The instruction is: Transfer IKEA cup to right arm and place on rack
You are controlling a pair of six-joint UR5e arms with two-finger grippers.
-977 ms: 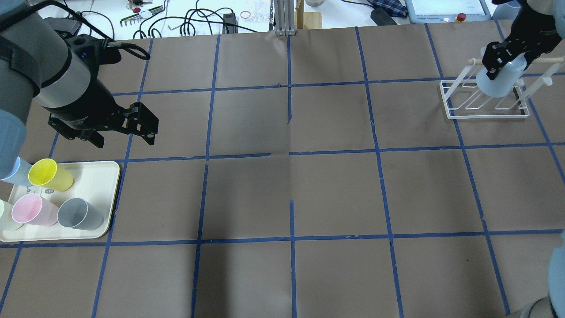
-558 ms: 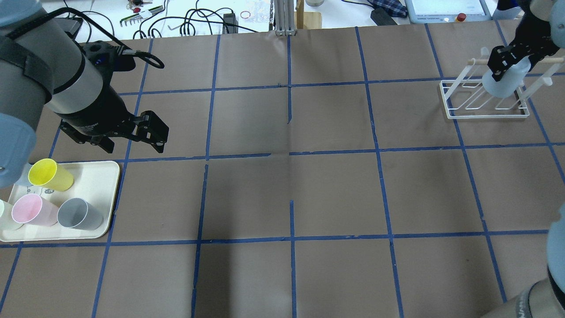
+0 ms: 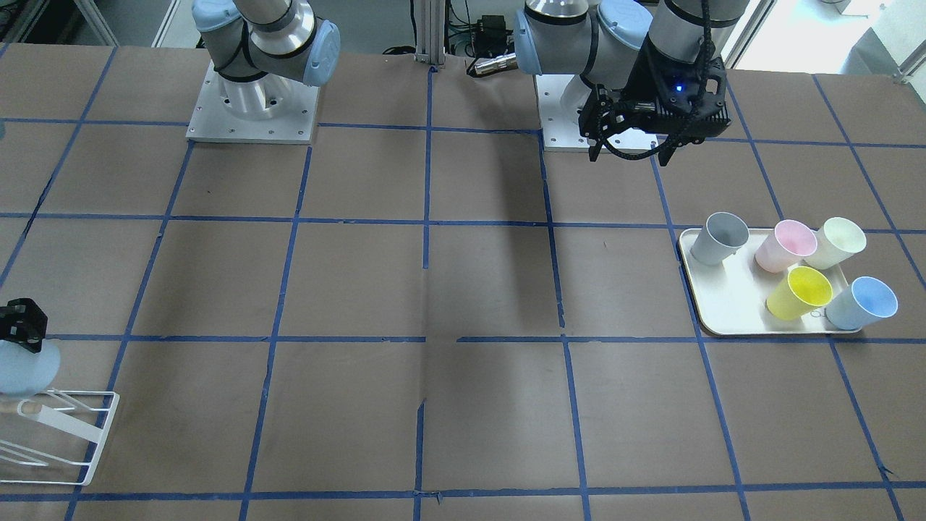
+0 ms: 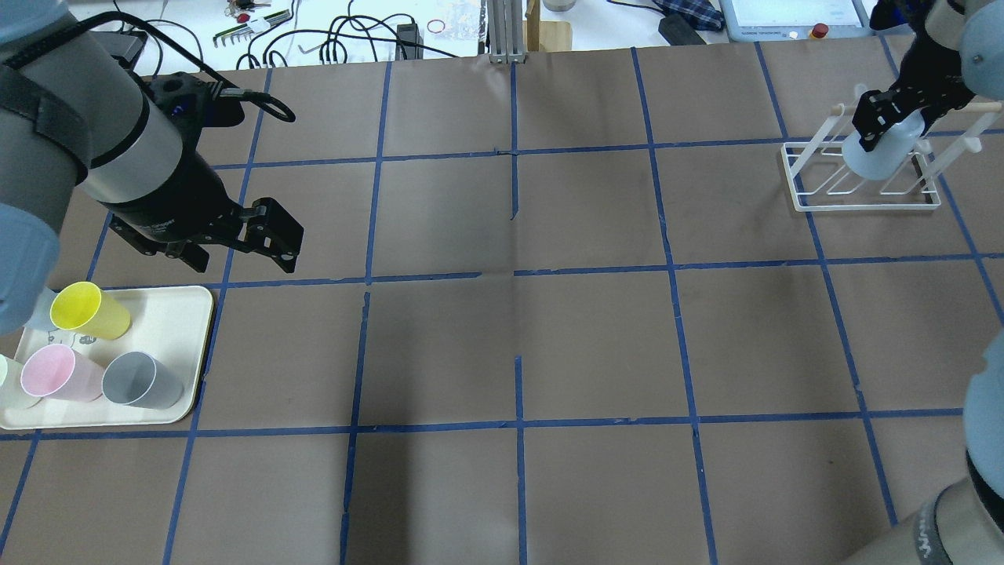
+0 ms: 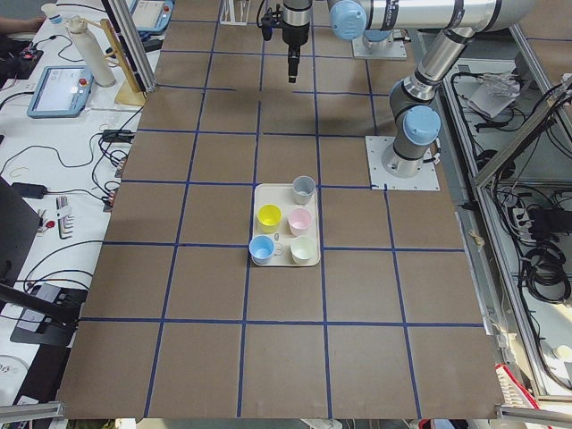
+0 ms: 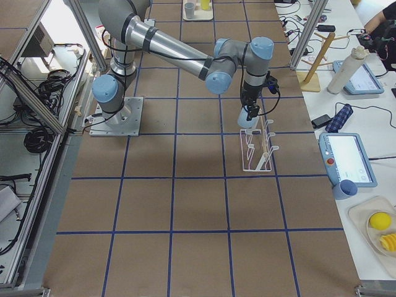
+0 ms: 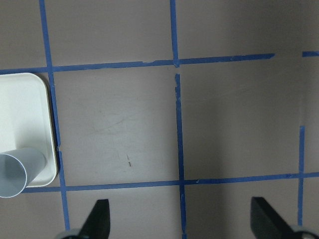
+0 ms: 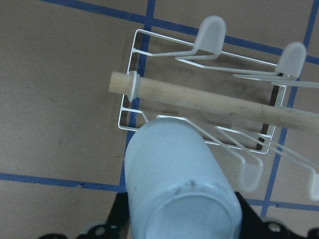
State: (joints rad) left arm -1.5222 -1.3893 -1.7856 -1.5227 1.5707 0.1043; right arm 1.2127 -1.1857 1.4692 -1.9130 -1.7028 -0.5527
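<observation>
My right gripper is shut on the IKEA cup, a pale blue tumbler held mouth-down and tilted over the left end of the white wire rack. In the right wrist view the cup hangs just in front of the wooden dowel, above the prongs. The front view shows the cup at the rack. My left gripper is open and empty, above the table just beyond the tray. A second pale blue cup stands on the tray.
The cream tray at the robot's left also holds a yellow cup, a pink cup, a grey cup and a cream cup. Cables and tools lie beyond the table's far edge.
My right gripper has carried the cup a little left and lower over the rack. My left gripper has shifted right and slightly farther from the tray, still open.
</observation>
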